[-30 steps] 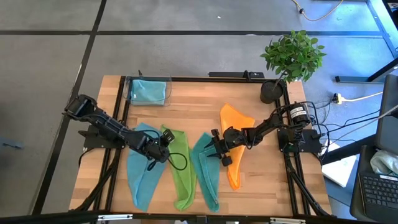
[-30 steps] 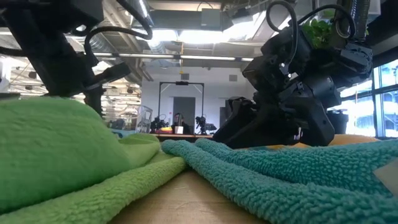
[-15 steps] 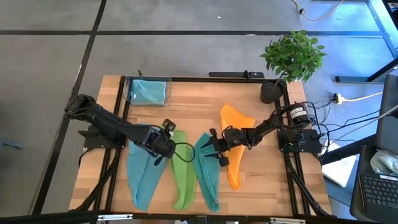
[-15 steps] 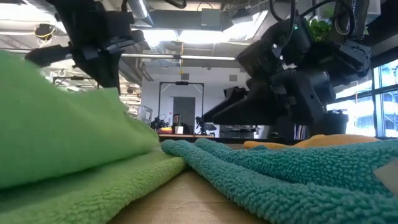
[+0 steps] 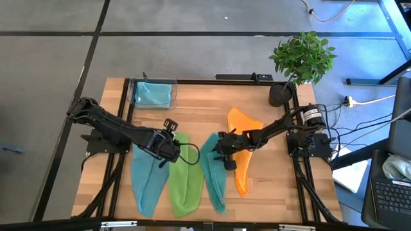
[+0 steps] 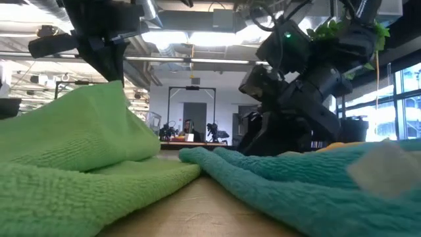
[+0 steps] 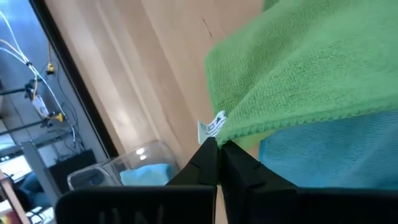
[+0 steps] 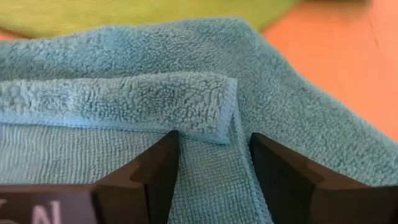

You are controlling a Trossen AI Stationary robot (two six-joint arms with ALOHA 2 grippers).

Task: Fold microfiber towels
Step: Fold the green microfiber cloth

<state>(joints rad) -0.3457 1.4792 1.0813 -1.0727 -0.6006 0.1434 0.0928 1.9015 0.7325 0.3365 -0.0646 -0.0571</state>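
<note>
Lime green towel (image 5: 184, 183) long axis front-to-back on bench (image 5: 199, 112); left gripper (image 5: 172, 142) clamped on far corner. Right gripper (image 5: 217, 149) part open astride teal towel (image 5: 214, 176) edge.

five towels (image 5: 185, 183), two arms, one plant (image 5: 303, 56).

Grey floor (image 5: 192, 54), potted plant (image 5: 302, 58), ceiling strip lights (image 6: 197, 59), right-side windows (image 6: 408, 99)

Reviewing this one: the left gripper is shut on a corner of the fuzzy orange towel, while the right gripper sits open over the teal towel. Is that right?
Not quite. The left gripper is shut on a corner of the fuzzy lime green towel, not the orange one; the left wrist view shows its fingers pinching the green edge by the tag. The orange towel lies untouched. The rest holds: the right gripper sits open over the teal towel.
</note>
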